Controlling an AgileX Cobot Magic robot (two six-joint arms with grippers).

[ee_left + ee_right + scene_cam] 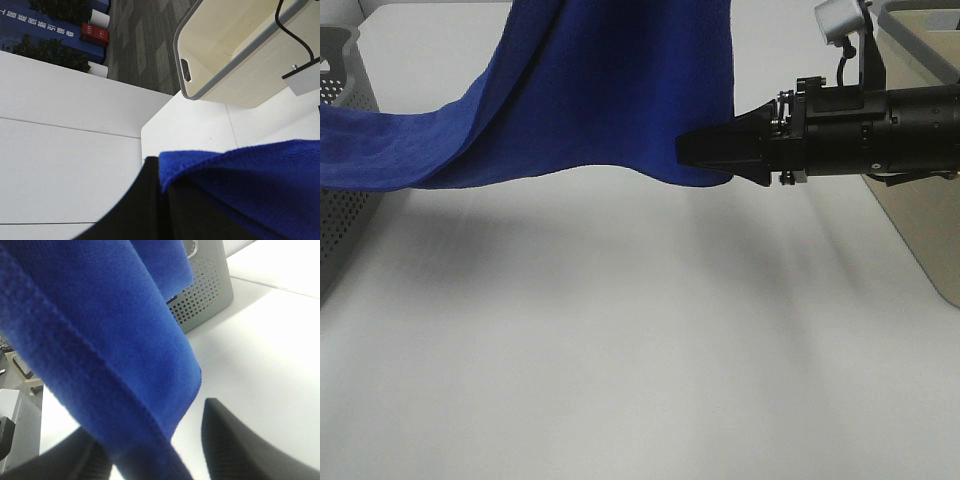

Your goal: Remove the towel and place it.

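The towel (590, 90), a royal-blue plush cloth, hung in the air over the white worktop (640, 350), and in the high view we saw it come down from the upper edge of the picture and spread to the left side. There its long part reached across the grey perforated basket (340, 200) and went out of the frame. The lower hem made a soft curve above the worktop and we could see a pale shadow under it, so it seemed apart from the surface. The right claw (682, 150) came in level from the right side, and its tips were at the lower right corner of the cloth. In the right wrist view the two black fingers (235, 450) stood apart from each other, the thick hem of the towel passed between them, and a clear gap stayed between the cloth and one finger, so this claw was wide and gripped nothing. The left claw (165, 185) did not show in the high view. In its own wrist view it was closed, and a fold of the towel came out from its dark fingers, so it held the cloth. A beige basket (920, 200) stood at the right edge of the worktop, behind the right arm.
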